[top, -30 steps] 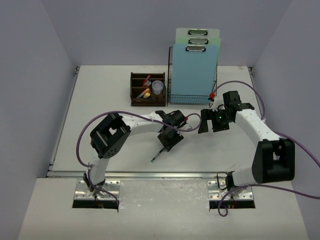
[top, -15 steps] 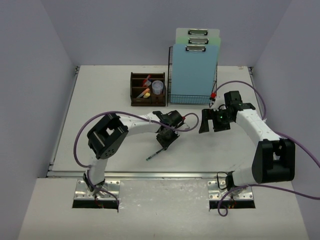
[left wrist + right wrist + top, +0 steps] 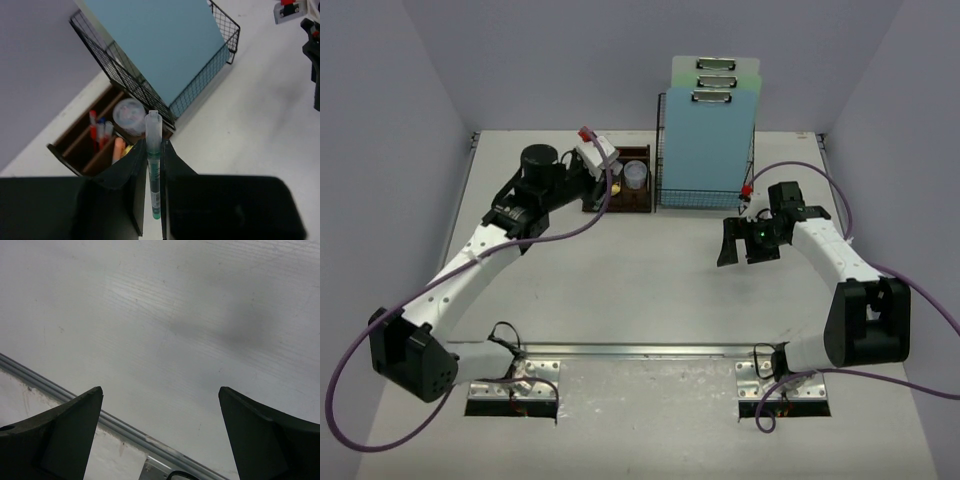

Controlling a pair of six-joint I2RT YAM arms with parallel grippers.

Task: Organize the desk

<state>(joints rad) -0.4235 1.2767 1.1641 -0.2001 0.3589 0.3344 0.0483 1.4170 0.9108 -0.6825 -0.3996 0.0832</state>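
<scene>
My left claw (image 3: 152, 150) is clenched on a green pen (image 3: 154, 165), held over the organizer (image 3: 82, 137) with its clear end pointing toward the right-hand compartments. My right claw (image 3: 159, 390) is spread wide, grasping nothing, and hovers well to the right of the organizer. The white tabletop (image 3: 620, 290) lies beneath the organizer, its rail along the near edge.

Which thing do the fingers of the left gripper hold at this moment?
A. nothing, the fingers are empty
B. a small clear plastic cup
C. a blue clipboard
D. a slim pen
D: in the left wrist view the left gripper is shut on a slim pen with a greenish barrel, its clear end pointing toward the brown wooden organizer.
</scene>
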